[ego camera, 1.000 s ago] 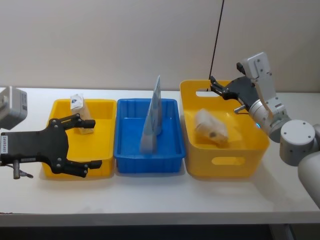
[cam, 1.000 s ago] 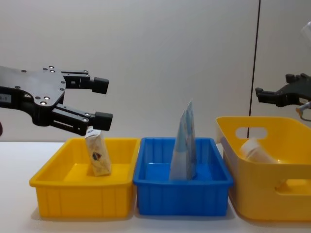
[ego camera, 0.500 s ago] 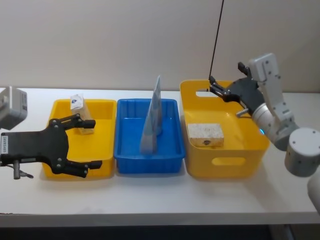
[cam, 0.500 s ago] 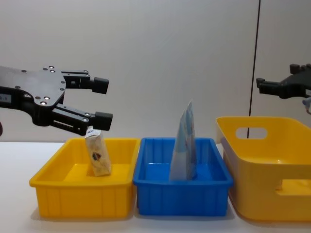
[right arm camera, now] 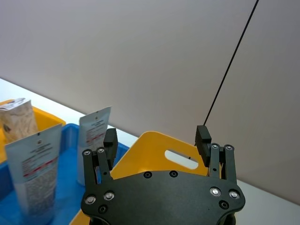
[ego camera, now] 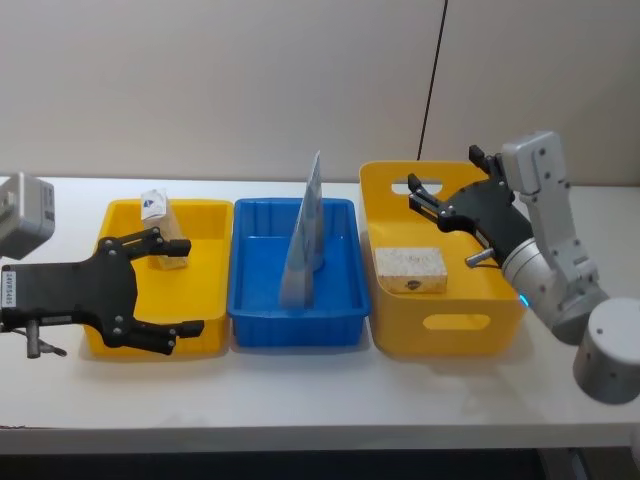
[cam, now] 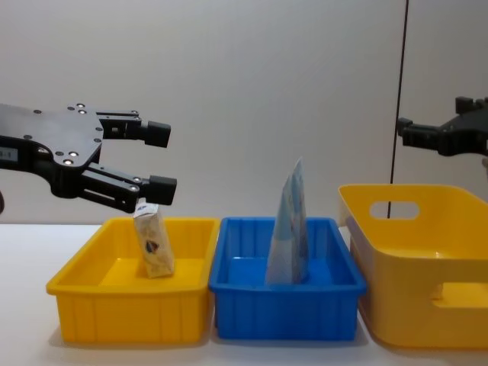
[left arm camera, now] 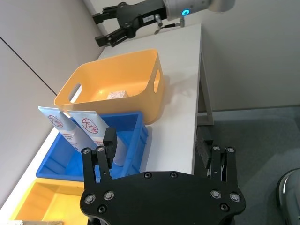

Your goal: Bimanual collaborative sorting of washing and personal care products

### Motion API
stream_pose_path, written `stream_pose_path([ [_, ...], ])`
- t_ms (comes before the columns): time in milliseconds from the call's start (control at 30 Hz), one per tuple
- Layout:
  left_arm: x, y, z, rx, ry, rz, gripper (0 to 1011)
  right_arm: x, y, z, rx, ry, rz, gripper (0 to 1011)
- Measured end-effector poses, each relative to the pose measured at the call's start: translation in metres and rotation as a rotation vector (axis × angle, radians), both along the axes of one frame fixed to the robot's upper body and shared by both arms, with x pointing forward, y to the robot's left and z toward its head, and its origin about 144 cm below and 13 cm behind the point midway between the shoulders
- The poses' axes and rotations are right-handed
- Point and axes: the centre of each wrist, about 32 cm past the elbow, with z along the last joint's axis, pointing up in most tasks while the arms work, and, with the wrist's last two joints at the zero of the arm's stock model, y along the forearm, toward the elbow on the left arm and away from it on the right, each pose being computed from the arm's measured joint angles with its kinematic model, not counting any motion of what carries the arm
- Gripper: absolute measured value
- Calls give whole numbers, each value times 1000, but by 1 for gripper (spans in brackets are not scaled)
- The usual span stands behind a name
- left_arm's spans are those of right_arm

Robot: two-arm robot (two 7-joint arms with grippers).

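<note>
Left end effector (ego camera: 188, 285) is hovering wide open, empty, over the left yellow bin (ego camera: 205, 203), with the tan pack (ego camera: 157, 215) standing inside. Right end effector (ego camera: 413, 196) — open, empty — is hanging above the right yellow bin (ego camera: 400, 325); beige pack (ego camera: 411, 268) is lying inside. Pale blue pouches (ego camera: 303, 250) are standing in the blue bin (ego camera: 290, 328) — print unreadable.

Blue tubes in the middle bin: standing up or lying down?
Standing up. The pale blue tubes rise well above the rim of the blue bin.

You find no word you can read. The pouches (left arm camera: 93, 132) each bear a round red sign above tiny print; the small pack (cam: 153, 248) has a colourful logo; a sticker (ego camera: 9, 289) on the left gripper (ego camera: 188, 286) carries illegible characters.
</note>
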Motion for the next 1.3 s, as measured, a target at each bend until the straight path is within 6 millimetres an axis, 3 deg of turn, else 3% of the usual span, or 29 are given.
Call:
stream_pose_path([
  [533, 0, 0, 0, 0, 0, 0, 1001, -39, 28, -16, 18, 39, -35, 1004],
  [1300, 0, 0, 0, 0, 0, 0, 1001, -56, 64, -28, 22, 88, 77, 1004],
])
